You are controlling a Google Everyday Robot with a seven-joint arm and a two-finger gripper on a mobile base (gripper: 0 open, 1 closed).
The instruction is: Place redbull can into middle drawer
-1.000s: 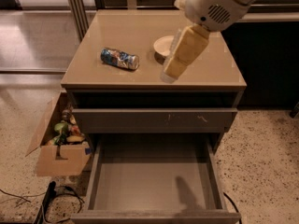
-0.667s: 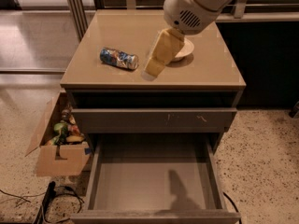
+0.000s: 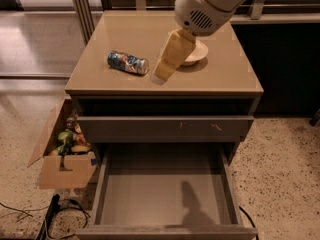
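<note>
The redbull can lies on its side on the tan top of the cabinet, left of centre. My gripper hangs over the cabinet top just right of the can, a small gap apart from it. The arm's white housing comes in from the upper right. The middle drawer is pulled out wide at the bottom of the view, with a plain grey bottom and nothing in it.
A cream bowl sits on the top behind my gripper, partly hidden. The closed drawer front with pale scratches is above the open drawer. A cardboard box of items stands on the floor at left, with cables nearby.
My gripper has moved left across the cabinet top, still in front of the bowl but nearer the can. The can and drawer have not moved.
</note>
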